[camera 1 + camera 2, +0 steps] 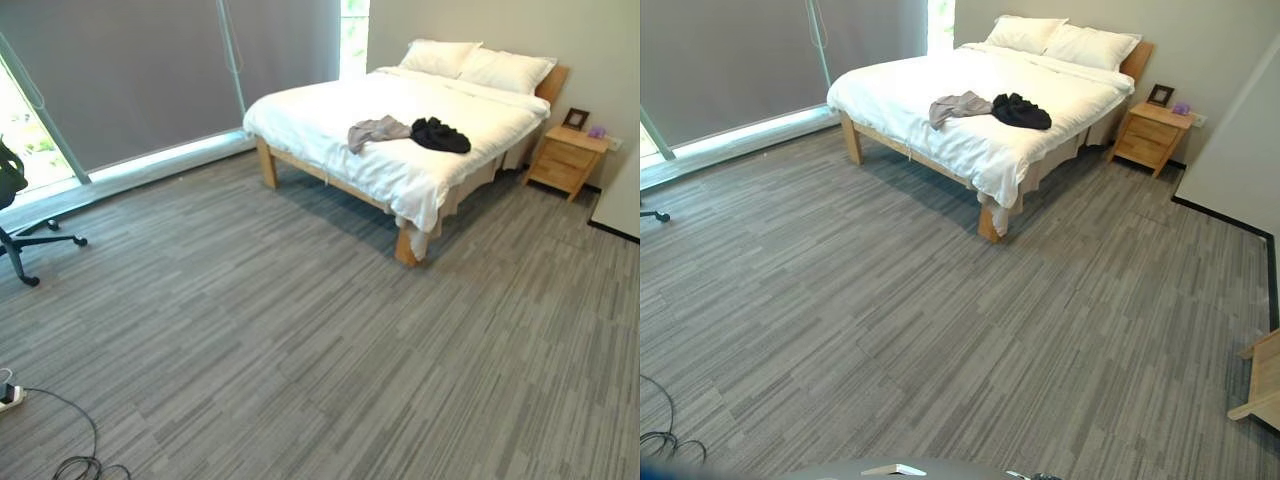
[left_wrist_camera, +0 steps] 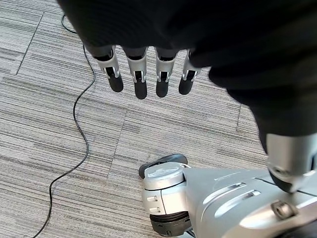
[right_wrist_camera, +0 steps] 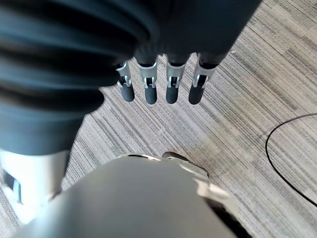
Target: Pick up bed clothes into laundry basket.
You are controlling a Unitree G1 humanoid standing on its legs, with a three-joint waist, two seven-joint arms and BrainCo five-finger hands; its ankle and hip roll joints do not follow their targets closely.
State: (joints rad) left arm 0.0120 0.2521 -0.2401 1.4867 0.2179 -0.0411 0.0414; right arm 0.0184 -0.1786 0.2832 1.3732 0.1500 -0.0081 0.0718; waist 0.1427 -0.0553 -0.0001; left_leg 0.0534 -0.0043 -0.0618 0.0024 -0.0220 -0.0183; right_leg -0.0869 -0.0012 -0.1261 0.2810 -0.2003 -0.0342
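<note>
In the eye views, a grey garment and a black garment are being shown lying touching on the white bed. In the wrist views, the left hand and right hand are being held above the carpet with fingers straight, grasping nothing.

I cannot read any text, label, number or sign in what I see. The small dark picture frame on the light wooden bedside table, far ahead of my hands, is too small for me to make out any writing on it.
</note>
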